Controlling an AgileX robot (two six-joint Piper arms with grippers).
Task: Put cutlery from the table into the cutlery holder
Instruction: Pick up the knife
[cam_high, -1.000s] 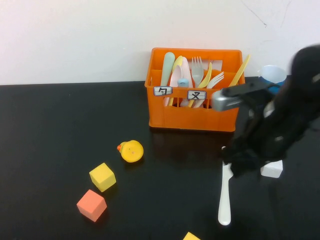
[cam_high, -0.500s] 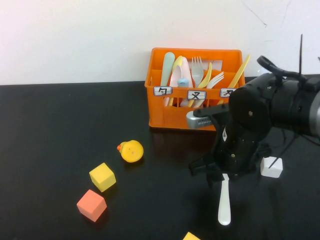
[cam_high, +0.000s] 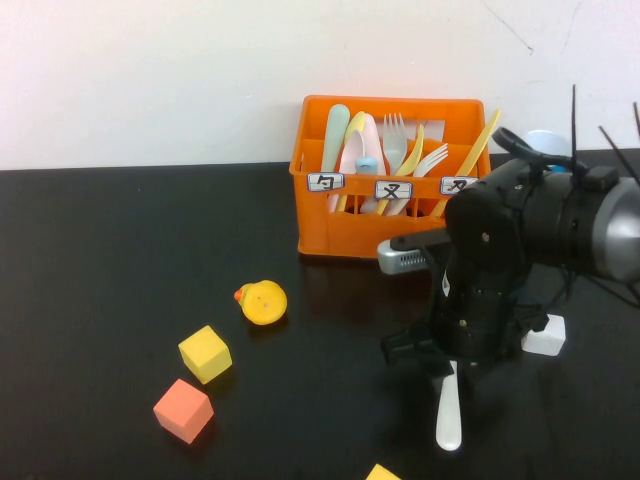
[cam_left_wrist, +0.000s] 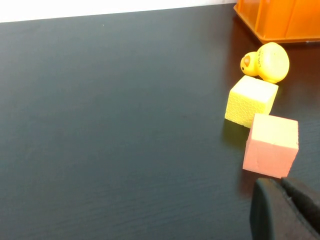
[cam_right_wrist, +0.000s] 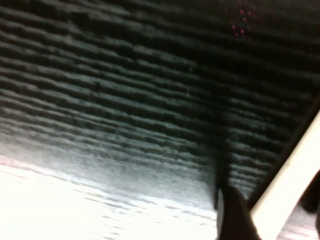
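Observation:
The cream-white knife (cam_high: 449, 415) lies on the black table (cam_high: 120, 250) at the front right, with its upper end under my right arm. My right gripper (cam_high: 451, 366) is low over that end. In the right wrist view the knife (cam_right_wrist: 285, 185) runs between the two open fingers of the right gripper (cam_right_wrist: 270, 202), close to the table. The orange cutlery holder (cam_high: 385, 225) stands behind it with several utensils in it, among them a pale pink spoon (cam_high: 360, 150). My left gripper (cam_left_wrist: 286, 212) is shut and empty, held well above the table.
A yellow duck (cam_high: 263, 301), a yellow cube (cam_high: 205, 353) and the orange cube (cam_high: 183, 410) lie at the front left. A small white block (cam_high: 544, 336) sits right of my right arm. A blue cup (cam_high: 548, 146) stands right of the holder.
My right arm has swung left and down from beside the holder onto the knife's upper end. The knife has not moved. The left side is unchanged.

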